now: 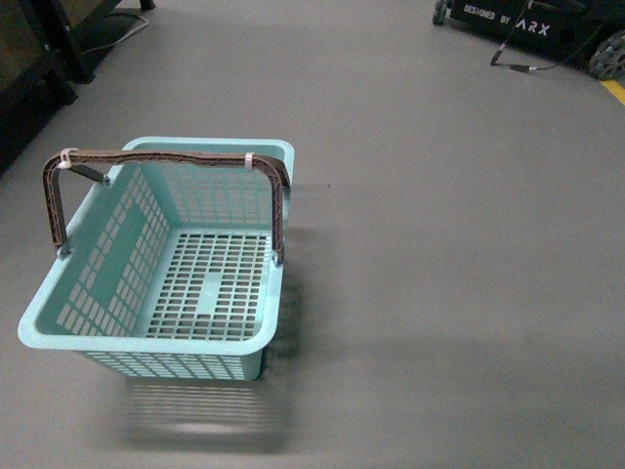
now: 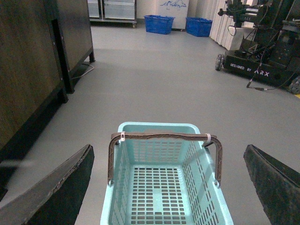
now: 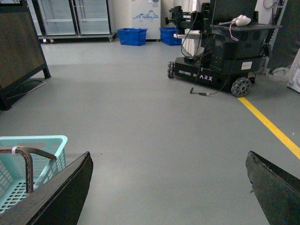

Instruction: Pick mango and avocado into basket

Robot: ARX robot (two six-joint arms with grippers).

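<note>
The light teal basket (image 1: 59,293) stands on the grey floor at the left of the front view, empty, its brown-grey handle (image 1: 166,156) raised. It also shows in the left wrist view (image 2: 154,129) and partly in the right wrist view (image 3: 49,140). My left gripper (image 2: 166,187) is open, its jaws wide apart with the basket between them further off. My right gripper (image 3: 168,187) is open over bare floor, right of the basket. No mango and no avocado is in view. Neither gripper shows in the front view.
A black ARX robot base (image 3: 215,56) with a cable stands ahead at the right. A dark wooden cabinet (image 2: 28,70) is at the left. Two blue baskets (image 2: 159,23) and glass-door fridges stand far back. A yellow floor line (image 3: 272,124) runs at the right.
</note>
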